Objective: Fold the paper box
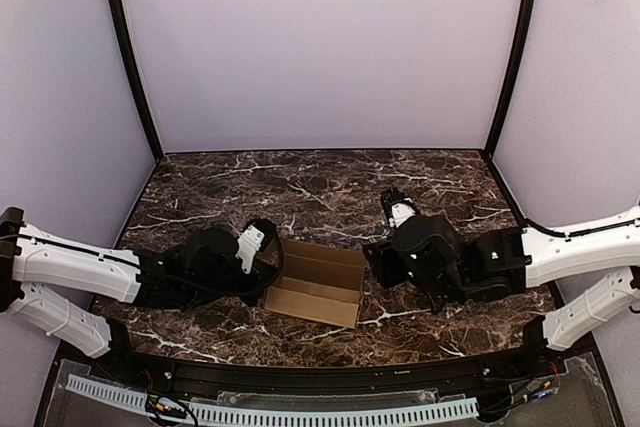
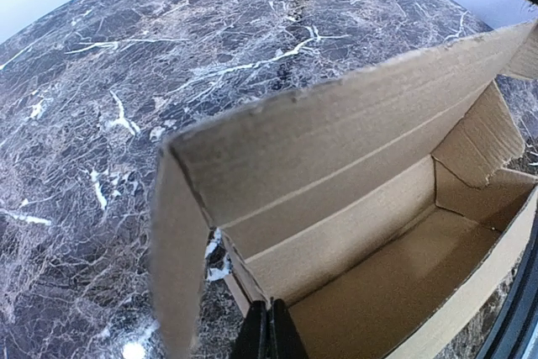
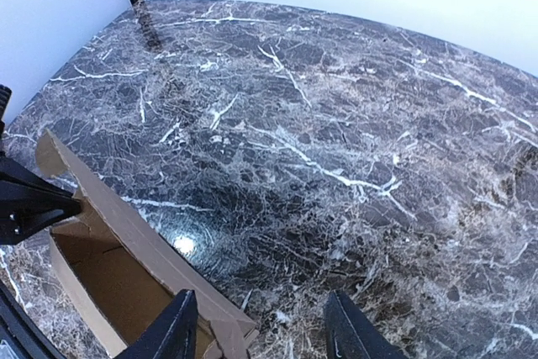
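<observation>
Top external: the paper box (image 1: pixel 318 282), plain brown corrugated card forming an open rectangular trough, lies mid-front on the glossy, white-veined dark marble table (image 1: pixel 330 187).

Left wrist: the left gripper (image 2: pixel 269 335) has its fingers pressed together at the box's near wall.

Right wrist: the right gripper (image 3: pixel 265 334) has its fingers spread, one beside the box's corner.

We see a plain brown corrugated cardboard box (image 1: pixel 318 282), unprinted and partly folded. It lies open-topped on the dark marbled table (image 1: pixel 330 187), near the middle of the front edge. Its long walls stand upright, and one end flap splays outward.
</observation>
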`<state>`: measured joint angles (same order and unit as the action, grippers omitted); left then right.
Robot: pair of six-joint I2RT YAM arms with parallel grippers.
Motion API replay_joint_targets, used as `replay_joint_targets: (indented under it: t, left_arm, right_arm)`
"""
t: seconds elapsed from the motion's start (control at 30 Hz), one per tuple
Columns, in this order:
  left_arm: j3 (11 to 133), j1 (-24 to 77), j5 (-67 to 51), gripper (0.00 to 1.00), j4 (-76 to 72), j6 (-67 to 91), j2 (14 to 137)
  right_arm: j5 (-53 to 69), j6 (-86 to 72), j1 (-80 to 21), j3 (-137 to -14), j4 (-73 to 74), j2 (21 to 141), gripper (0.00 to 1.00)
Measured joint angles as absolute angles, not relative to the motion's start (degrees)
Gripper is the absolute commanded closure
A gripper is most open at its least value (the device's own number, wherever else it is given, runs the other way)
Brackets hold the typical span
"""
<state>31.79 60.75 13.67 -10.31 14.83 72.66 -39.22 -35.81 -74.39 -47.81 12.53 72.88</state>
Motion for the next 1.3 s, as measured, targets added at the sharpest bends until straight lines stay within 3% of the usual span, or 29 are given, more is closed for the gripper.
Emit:
replay_joint_targets:
  t: [0.23,0.47,0.9,1.3]
  left_arm:
    - [28.05,63.86,18.52,1.00,-16.99,15.25,72.71]
    - [24.29,66.57,22.28,1.00,-28.88,13.65,76.01]
    - [21.23,68.12,26.02,1.00,-57.39,6.63,91.05]
    - [21.08,68.55,25.54,1.00,-75.33,2.48,102.76]
  right_arm:
    - [-40.32,-30.44,-74.22,-53.21,13.41,73.43,0.49]
    - [-38.59,-27.14,-72.88,-58.28,13.34,77.34,0.56]
    - [-31.44,-27.35,-70.13,-61.19,13.39,83.29,0.85]
    - [-27.83,-29.50,-68.88,-61.17,13.41,87.39,0.98]
